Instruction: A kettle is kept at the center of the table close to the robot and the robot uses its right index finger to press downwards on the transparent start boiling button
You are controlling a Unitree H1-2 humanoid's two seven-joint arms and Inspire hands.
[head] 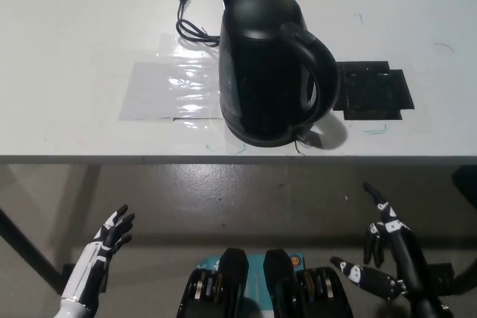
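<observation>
Black kettle [264, 65] stands upright on the white table [67, 27], close to the near edge and about centre, its handle [317, 61] swinging out to the right and its spout pointing to the far left. The start button at the foot of the handle is too small and dark to make out. A black cord [192, 26] trails off from the kettle's far-left side, plug lying on the table. Clear plastic sheet [168, 87] lies flat to the kettle's left, a black mat [373, 91] to its right.

Both hands are low, below the table edge and well apart from the kettle. Right hand [387, 258], black, hangs at the near right, thumb out, fingers curled except one pointing up, holding nothing. Left hand [100, 255], white, rests at the near left, fingers loosely apart, empty too.
</observation>
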